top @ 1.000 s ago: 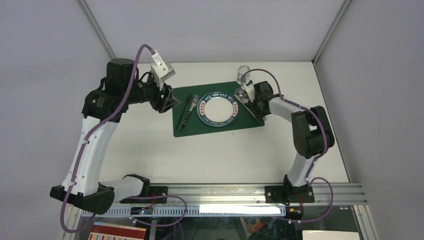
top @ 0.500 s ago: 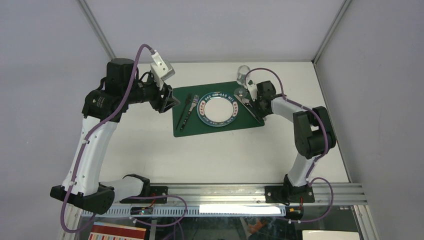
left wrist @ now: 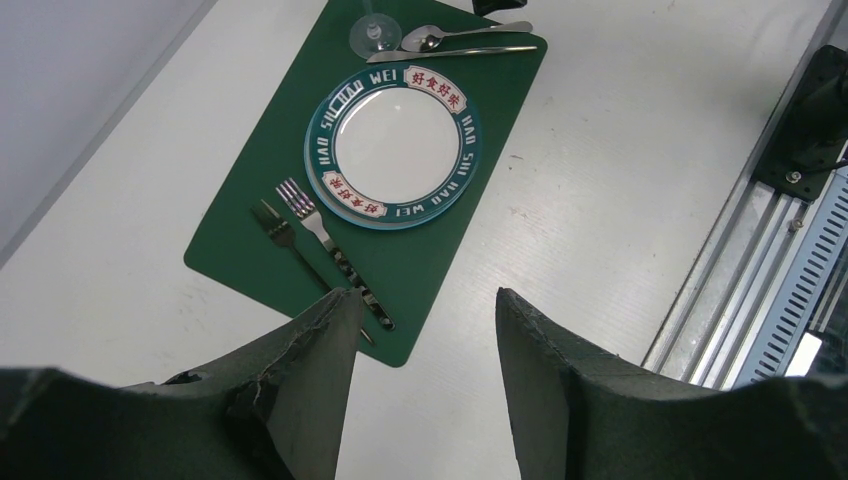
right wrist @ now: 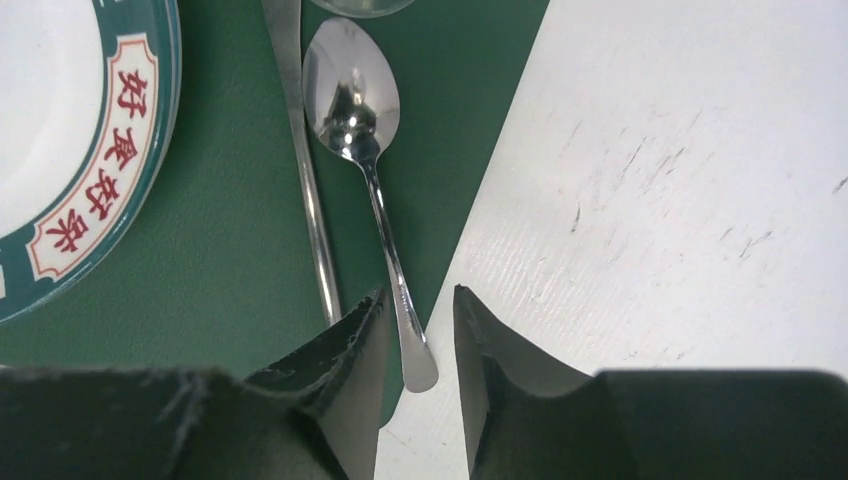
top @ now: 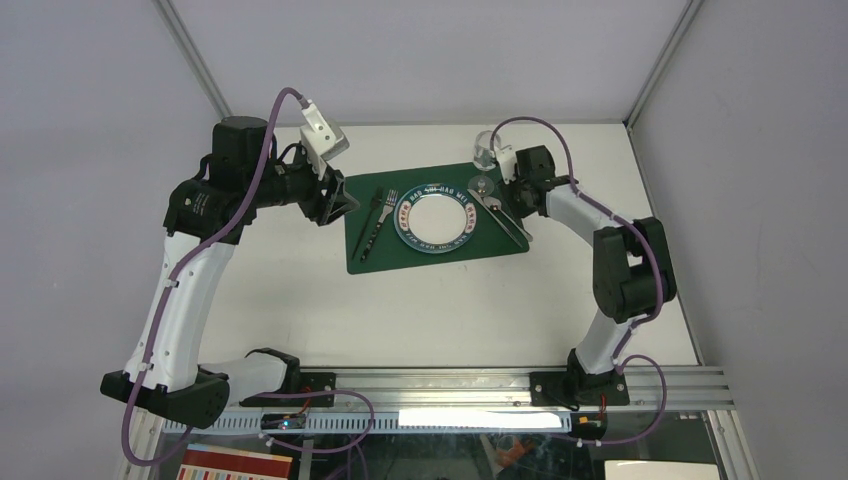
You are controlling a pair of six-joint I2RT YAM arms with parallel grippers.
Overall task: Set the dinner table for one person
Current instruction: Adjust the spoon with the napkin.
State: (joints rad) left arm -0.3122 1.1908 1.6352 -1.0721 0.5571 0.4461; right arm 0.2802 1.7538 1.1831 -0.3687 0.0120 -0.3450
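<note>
Right arm pulled back toward mat's right edge. Left tool (left wrist: 425, 295) hovers left of placemat (top: 370, 262), jaws wide, empty. Table (top: 420, 310) carries green placemat at far centre: two forks (left wrist: 305, 235), plate (left wrist: 393, 145), knife (right wrist: 305, 170), spoon (right wrist: 350, 90), glass (left wrist: 375, 35) far right. Right tool (right wrist: 418, 295) narrowly parted over spoon handle end, gripping nothing.
</note>
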